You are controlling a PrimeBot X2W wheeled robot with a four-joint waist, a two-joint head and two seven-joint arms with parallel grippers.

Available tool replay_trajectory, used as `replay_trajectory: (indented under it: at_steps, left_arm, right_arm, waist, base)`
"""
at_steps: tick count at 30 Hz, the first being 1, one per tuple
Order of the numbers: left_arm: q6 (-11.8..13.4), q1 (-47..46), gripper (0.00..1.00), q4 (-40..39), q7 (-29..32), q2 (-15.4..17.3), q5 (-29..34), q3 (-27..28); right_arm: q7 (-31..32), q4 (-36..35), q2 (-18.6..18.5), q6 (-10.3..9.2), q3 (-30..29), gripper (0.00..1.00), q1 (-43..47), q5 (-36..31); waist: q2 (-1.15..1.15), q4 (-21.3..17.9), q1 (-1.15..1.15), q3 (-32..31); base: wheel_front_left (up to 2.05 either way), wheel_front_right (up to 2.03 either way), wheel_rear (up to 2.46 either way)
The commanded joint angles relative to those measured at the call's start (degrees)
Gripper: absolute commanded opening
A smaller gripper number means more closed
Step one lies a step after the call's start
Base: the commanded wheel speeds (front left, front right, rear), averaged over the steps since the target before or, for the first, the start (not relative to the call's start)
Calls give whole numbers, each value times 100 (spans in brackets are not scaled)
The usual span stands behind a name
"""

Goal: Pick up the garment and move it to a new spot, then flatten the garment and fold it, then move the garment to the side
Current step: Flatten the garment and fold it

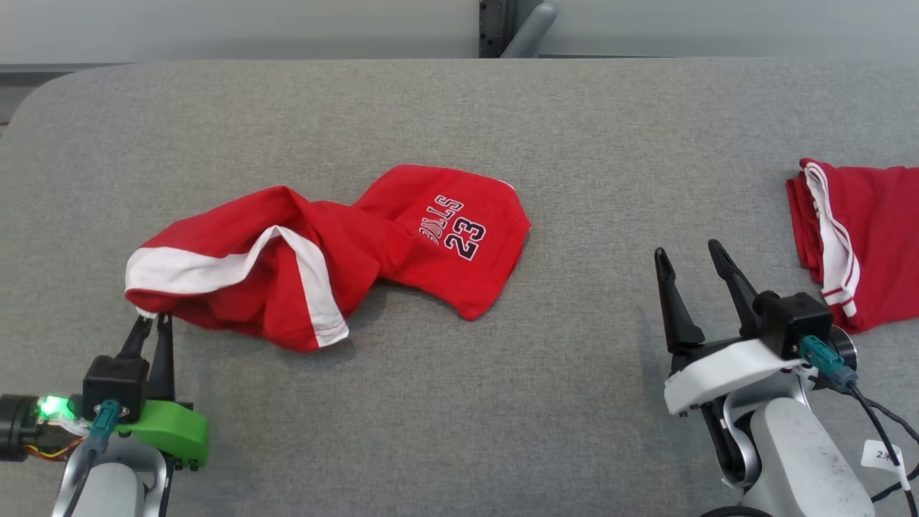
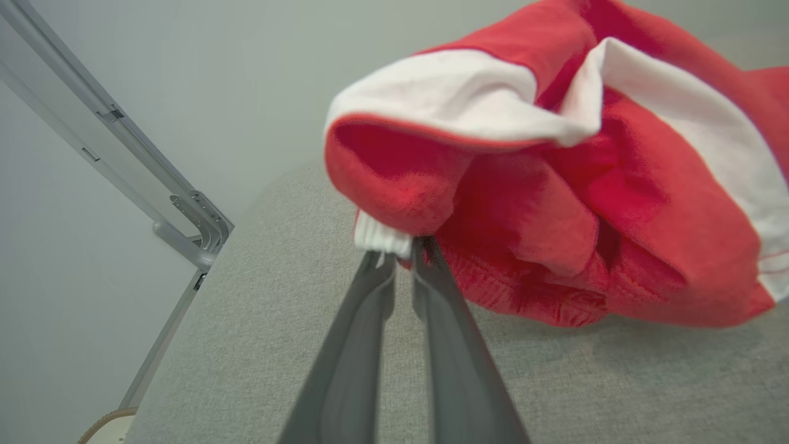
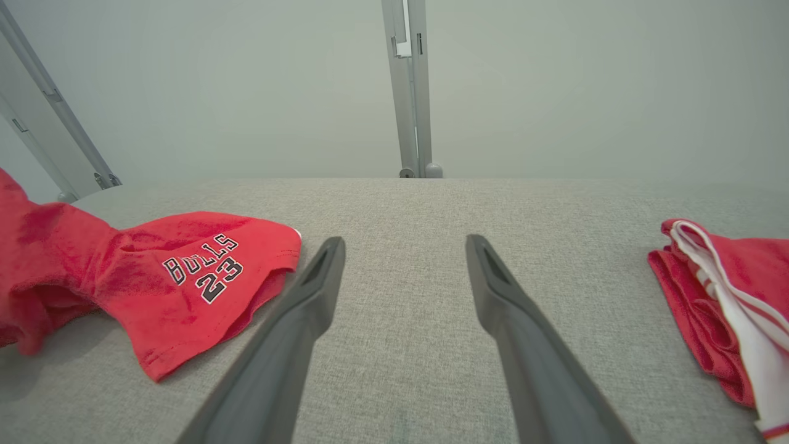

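Note:
The garment [image 1: 402,237] is a pair of red shorts with a white stripe and a "BULLS 23" print, lying crumpled on the grey table [image 1: 459,115] left of centre. My left gripper [image 1: 153,321] is shut on the white ribbed edge at its near left corner; in the left wrist view the garment [image 2: 555,185] bulges just past the gripper [image 2: 397,246], whose tips pinch the white hem. My right gripper [image 1: 688,260] stands open over bare table at the right, nothing between its fingers. In the right wrist view, the garment [image 3: 160,277] lies left of that gripper [image 3: 404,246].
A second red garment with white trim [image 1: 861,244] lies folded at the table's right edge, also at the right in the right wrist view [image 3: 721,308]. A metal post [image 1: 502,29] rises behind the table's far edge. Cables [image 1: 876,424] hang by the right wrist.

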Motion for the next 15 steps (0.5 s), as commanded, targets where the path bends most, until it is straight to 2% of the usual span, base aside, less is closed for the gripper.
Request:
replay_trajectory:
  at_steps: [1, 9, 15]
  left_arm:
    - [76, -10, 100, 84, 4, -80, -68, 42]
    - [473, 338, 100, 420, 4, -489, -268, 423]
    - [537, 779, 100, -23, 4, -820, -280, 619]
  right_arm:
    - [-13, 31, -38, -12, 7, 100, 39, -6]
    - [-12, 46, -47, -12, 77, 100, 82, 28]
    - [-13, 32, -6, -12, 248, 100, 128, 80]
  waist:
    - [0, -169, 0, 8]
    - [0, -400, 0, -61]
    - [0, -152, 0, -256]
  base:
    - [0, 0, 0]
    - [0, 0, 0]
    - [0, 0, 0]
